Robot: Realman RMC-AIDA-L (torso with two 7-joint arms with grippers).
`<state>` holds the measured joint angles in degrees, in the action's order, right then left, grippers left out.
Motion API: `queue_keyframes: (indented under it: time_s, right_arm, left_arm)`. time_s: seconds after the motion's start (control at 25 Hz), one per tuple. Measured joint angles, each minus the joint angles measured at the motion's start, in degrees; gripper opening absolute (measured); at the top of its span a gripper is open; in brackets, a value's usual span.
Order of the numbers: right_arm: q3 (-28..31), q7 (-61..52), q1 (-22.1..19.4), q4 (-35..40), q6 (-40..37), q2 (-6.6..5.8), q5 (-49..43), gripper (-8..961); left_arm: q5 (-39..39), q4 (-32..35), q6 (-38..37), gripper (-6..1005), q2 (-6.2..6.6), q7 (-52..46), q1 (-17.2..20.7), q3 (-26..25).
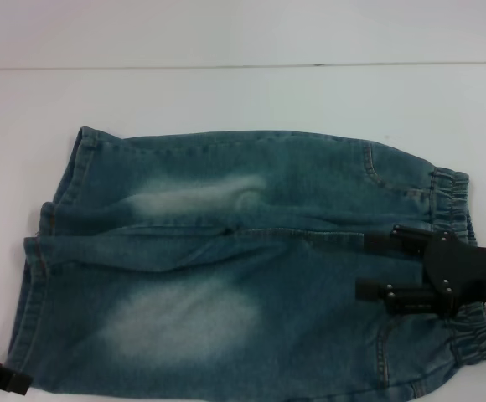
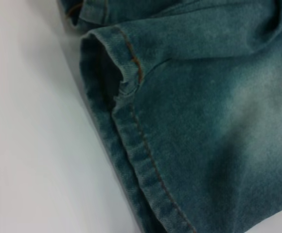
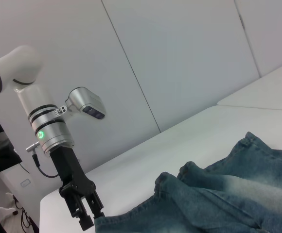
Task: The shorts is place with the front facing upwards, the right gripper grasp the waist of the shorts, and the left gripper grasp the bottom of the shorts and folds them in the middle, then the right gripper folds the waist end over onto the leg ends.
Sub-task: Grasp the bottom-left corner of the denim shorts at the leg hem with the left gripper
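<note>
The shorts (image 1: 226, 268) lie spread flat on the white table (image 1: 226, 92), front up, blue-green denim with two faded whitish patches; the waist (image 1: 457, 201), a gathered elastic band, sits at the robot's right, and the leg ends (image 1: 46, 243), with flat stitched hems, at its left; a shallow crease runs between the legs. The right gripper (image 1: 377, 266) hangs over the waist end, its two black fingers spread apart above the cloth near the pocket seams. The left gripper (image 3: 90, 216) stands at the near leg hem, its fingertips at the hem's corner; whether they pinch the cloth I cannot tell.
</note>
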<state>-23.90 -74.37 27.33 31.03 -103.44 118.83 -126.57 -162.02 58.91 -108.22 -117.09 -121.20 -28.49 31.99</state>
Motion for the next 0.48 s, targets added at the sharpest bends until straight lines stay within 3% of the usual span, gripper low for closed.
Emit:
queue_keyframes:
  time_s: [0.48]
  right_arm:
    - [0.1, 0.0, 0.0, 0.0, 0.0, 0.00, 0.0, 920]
  left_arm:
    - [0.4, -0.2, -0.2, 643, -0.52, 0.3, -1.2, 0.2]
